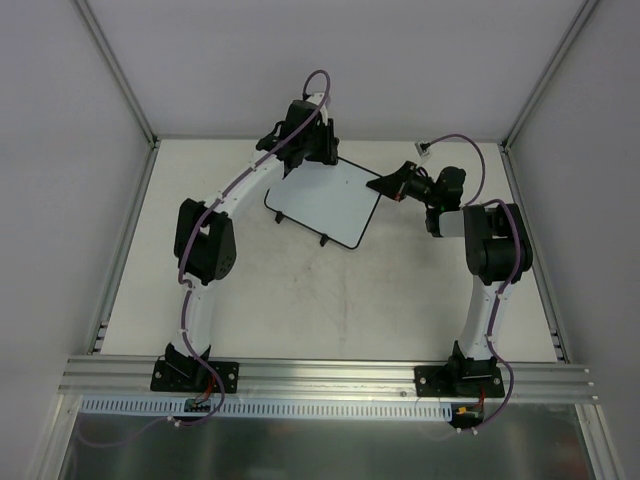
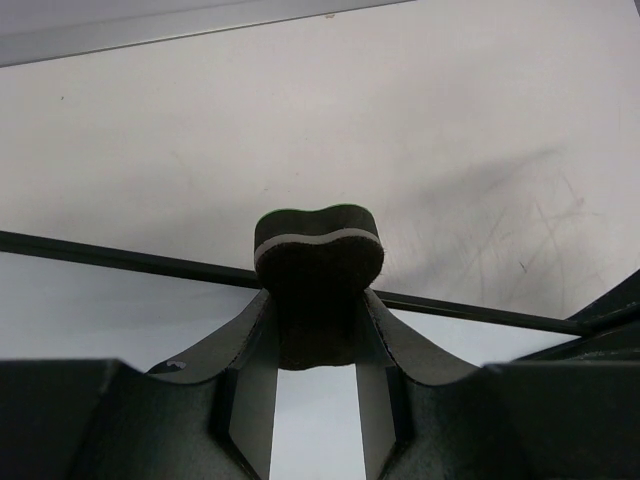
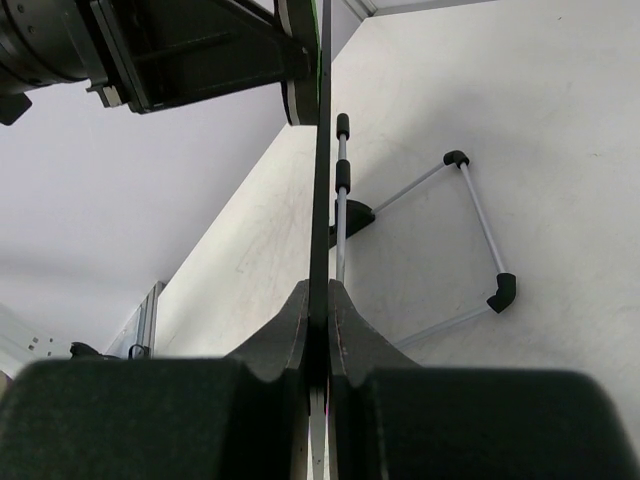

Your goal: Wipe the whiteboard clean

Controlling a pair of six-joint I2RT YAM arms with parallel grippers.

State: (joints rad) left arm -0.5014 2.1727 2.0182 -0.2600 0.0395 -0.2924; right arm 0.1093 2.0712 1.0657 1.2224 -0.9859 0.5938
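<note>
While pinched only at one corner, likely to pivot or slip under a firm wipe. In the upper middle of the top view: the whiteboard [image 1: 330, 200], turned diagonally over the worktop [image 1: 300, 310], two small black feet visible along its lower edge. Right hand [image 1: 387, 186] shut tight on the board's right corner, fingers together on the thin frame, the board edge-on between them in the right wrist view. Left hand [image 1: 308, 150] at the board's upper edge, partway along it, clamped on a dark felt eraser [image 2: 318, 265] with a pale stripe, the pad poking out past the fingertips, right at the black frame in the left wrist view. Contact between felt and board face: impossible to tell. Face nearly blank from above, any pen lines too faint to make out.

Risks, judged from this pose:
- Easy to lever the board out of the right hand, or twist it, by pressing hard at the far corner, well apart from the pinch.
- Possible to drag the board sideways by snagging the eraser on the frame.
- With too light a touch, marks left behind.
- With so narrow a hold on the eraser, some chance of tipping it or squeezing it out mid-stroke.
</note>
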